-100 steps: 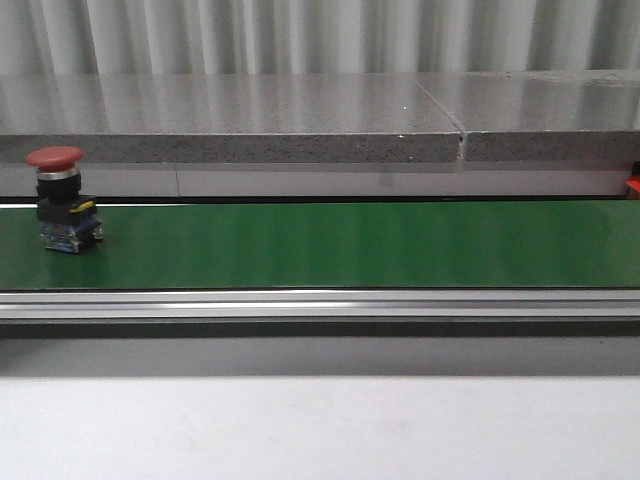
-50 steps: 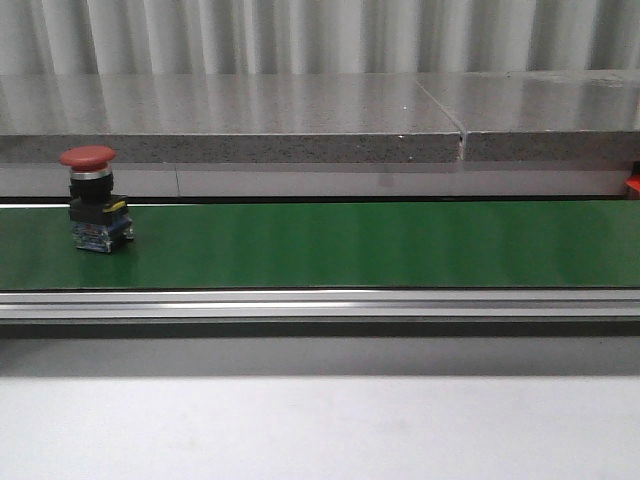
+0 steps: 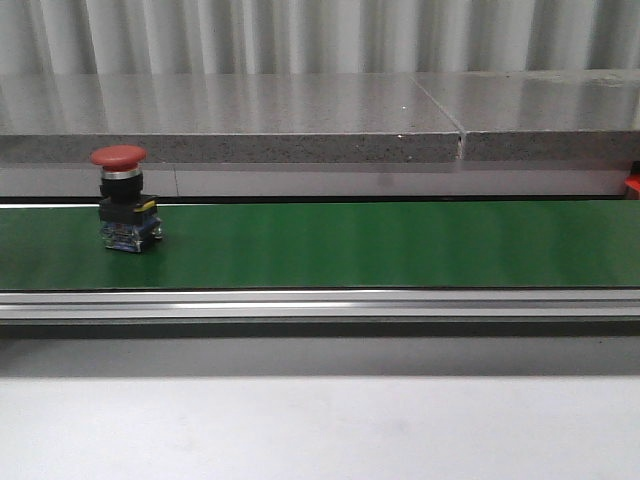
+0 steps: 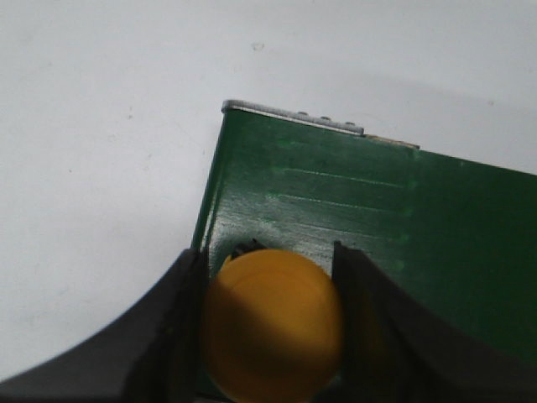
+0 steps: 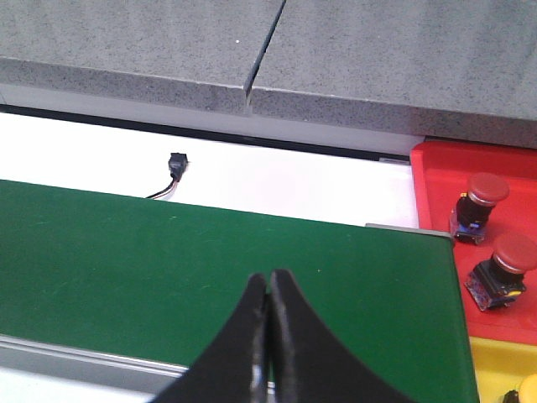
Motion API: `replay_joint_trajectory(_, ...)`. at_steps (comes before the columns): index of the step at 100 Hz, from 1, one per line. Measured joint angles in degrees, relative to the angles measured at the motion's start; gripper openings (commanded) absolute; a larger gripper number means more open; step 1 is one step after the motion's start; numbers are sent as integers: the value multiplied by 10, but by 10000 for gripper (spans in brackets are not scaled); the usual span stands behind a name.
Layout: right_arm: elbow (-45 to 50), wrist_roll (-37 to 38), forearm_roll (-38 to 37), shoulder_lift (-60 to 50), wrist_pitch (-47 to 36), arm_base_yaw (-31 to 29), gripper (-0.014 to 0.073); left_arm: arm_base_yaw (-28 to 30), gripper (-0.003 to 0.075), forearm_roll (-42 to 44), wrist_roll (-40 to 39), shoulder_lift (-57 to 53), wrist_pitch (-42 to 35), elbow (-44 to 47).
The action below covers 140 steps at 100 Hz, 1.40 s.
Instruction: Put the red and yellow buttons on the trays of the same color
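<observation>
Fingers on the left arm (image 4: 273,336) are closed around a yellow button (image 4: 273,323). One dark finger sits on each side of its round yellow cap and both touch it. Under it is the green belt (image 4: 377,218), close to the belt's end, where a thin metal edge (image 4: 289,116) shows. Past that end there is only white tabletop (image 4: 101,126).

Fingers on the right arm (image 5: 268,344) are pressed tight together with nothing between them. They hang over the near edge of the green belt, close to its other end. Just past that end is a red tray (image 5: 495,176) with two red buttons in it, one (image 5: 478,206) farther back and one (image 5: 503,269) nearer. Nearer still, touching the red tray, is a yellow tray (image 5: 495,365), and a bit of something yellow (image 5: 529,390) peeks in at its corner. A small black plug with a wire (image 5: 174,168) lies on the white strip behind the belt, in front of the grey stone ledge (image 5: 126,42).

From the front, another red button (image 3: 127,200) stands upright on the green belt, near its left end. It has a red cap on top and a dark body below. A silver rail (image 3: 320,303) runs along the near edge of the belt.
</observation>
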Motion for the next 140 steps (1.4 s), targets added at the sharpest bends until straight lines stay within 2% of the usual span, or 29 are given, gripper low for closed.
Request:
replay_joint_trajectory(23, 0, 0, 0, 0, 0, 0, -67, 0, -20, -5, 0, 0, -57, 46)
replay_joint_trajectory(48, 0, 0, 0, 0, 0, 0, -67, 0, -17, -5, 1, 21, -67, 46)
replay_joint_trajectory(55, 0, 0, 0, 0, 0, 0, -67, 0, 17, -6, 1, 32, -68, 47)
replay_joint_trajectory(64, 0, 0, 0, 0, 0, 0, -67, -1, 133, -10, 1, 36, -72, 47)
replay_joint_trajectory(69, 0, 0, 0, 0, 0, 0, -67, -1, 228, -15, 1, 37, -72, 46)
replay_joint_trajectory(81, 0, 0, 0, 0, 0, 0, -67, -1, 525, -18, 1, 39, -71, 43)
replay_joint_trajectory(89, 0, 0, 0, 0, 0, 0, -67, -1, 624, -19, 1, 39, -68, 43)
replay_joint_trajectory(108, 0, 0, 0, 0, 0, 0, -67, -31, 605, -19, 26, 25, -66, 43)
replay_joint_trajectory(125, 0, 0, 0, 0, 0, 0, -67, -78, 583, -19, 40, -30, -78, 43)
replay_joint_trajectory(140, 0, 0, 0, 0, 0, 0, -67, -90, 583, -19, 41, -92, -89, 43)
